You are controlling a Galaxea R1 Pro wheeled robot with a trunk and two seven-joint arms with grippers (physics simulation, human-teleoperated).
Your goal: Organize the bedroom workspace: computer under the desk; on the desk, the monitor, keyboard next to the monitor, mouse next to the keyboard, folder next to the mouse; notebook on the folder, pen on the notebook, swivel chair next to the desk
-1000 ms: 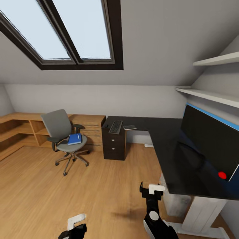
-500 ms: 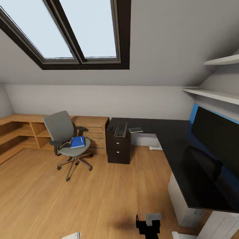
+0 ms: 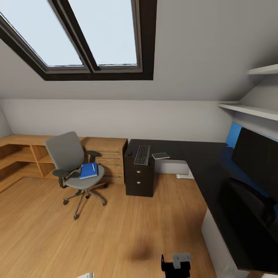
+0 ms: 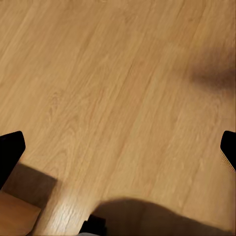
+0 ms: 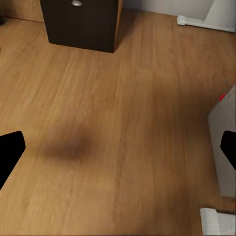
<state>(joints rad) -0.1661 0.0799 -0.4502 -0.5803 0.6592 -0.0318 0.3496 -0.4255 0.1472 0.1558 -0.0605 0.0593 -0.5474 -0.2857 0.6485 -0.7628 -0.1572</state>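
Observation:
A grey swivel chair (image 3: 69, 154) stands on the wood floor, left of the black L-shaped desk (image 3: 200, 162). A blue folder (image 3: 88, 170) lies on its seat. At the desk's far end lie a keyboard (image 3: 142, 154), a small dark mouse (image 3: 129, 153) to its left and a flat grey notebook (image 3: 160, 155) to its right. A black monitor (image 3: 256, 162) stands on the desk's right wing. A pale computer case (image 5: 223, 142) sits beneath that wing. My right gripper (image 5: 118, 147) and left gripper (image 4: 118, 150) hang open over bare floor, both empty.
A dark drawer cabinet (image 3: 139, 179) stands under the desk's far end. Low wooden shelving (image 3: 23, 154) runs along the left wall. Wall shelves (image 3: 251, 110) hang above the monitor. Wide wood floor (image 3: 127, 224) lies between me and the chair.
The whole view has shifted: the monitor slid toward the right edge, and my arms sank to the bottom of the picture. The chair and desk items stay put.

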